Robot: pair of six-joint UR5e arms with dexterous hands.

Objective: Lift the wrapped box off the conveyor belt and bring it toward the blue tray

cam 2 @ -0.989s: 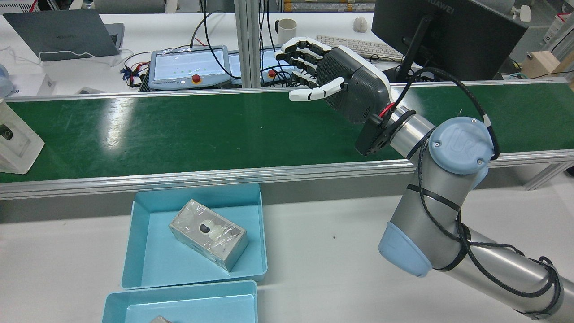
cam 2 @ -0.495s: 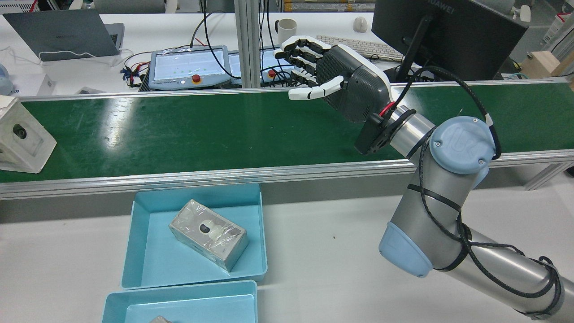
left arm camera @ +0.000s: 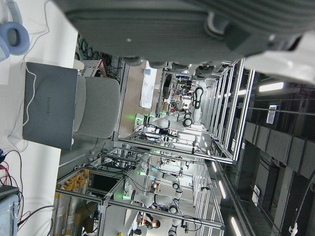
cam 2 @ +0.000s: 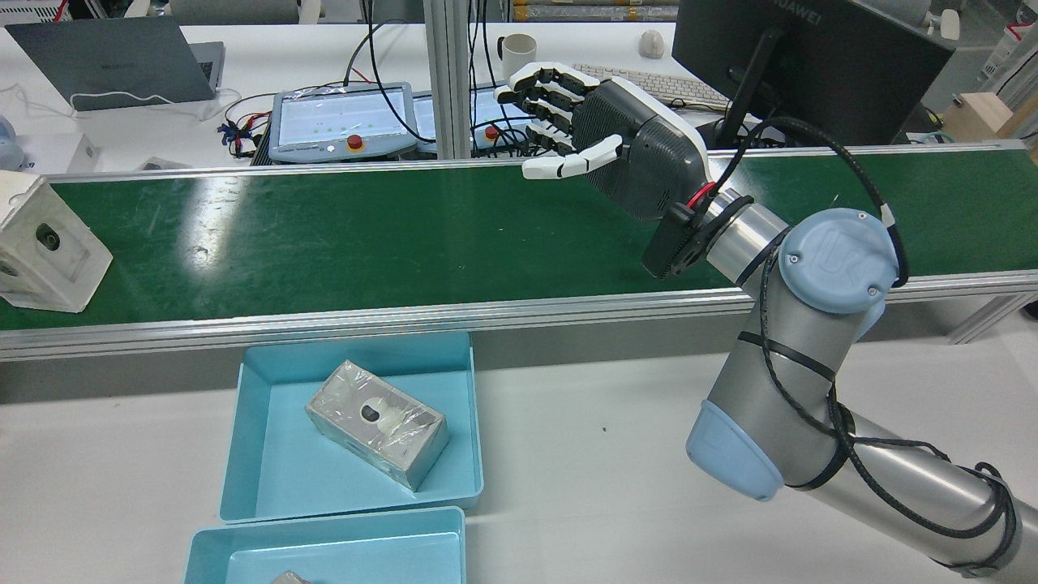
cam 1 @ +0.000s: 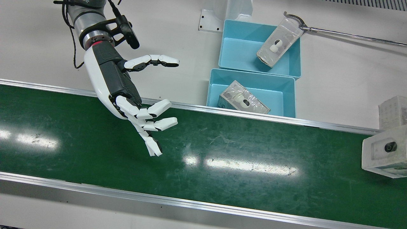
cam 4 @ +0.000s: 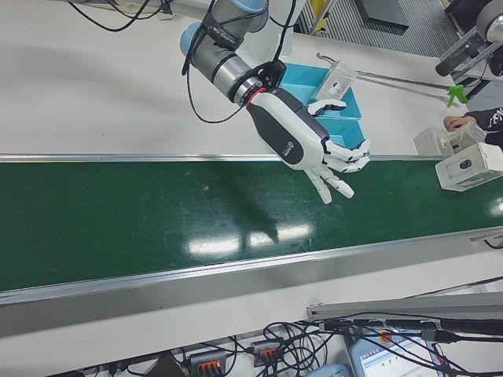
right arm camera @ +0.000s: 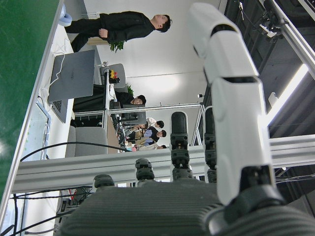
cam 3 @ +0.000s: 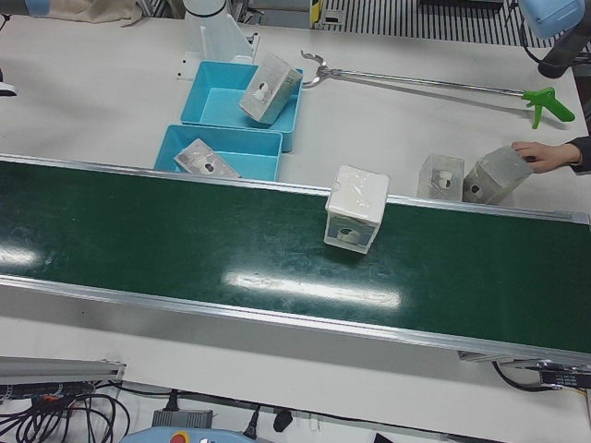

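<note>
Wrapped box [cam 2: 47,255] standing on the green conveyor belt [cam 2: 365,235] at its far left end in the rear view, well apart from the right robot hand [cam 2: 600,146]. Right robot hand above the belt, fingers [cam 1: 159,109] partly curled, holding nothing. Blue tray [cam 2: 268,454] just beside the belt, another wrapped package [cam 2: 377,422] inside.

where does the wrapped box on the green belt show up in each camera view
Front view: wrapped box at the right edge, on the conveyor belt.
Rear view: far left edge.
Left-front view: mid-frame, at the belt's far rail.
Right-front view: far right edge.
Left hand view: not in it.
Right hand view: not in it.
Shared landmark: the blue tray beside the belt, holding another box.
</note>
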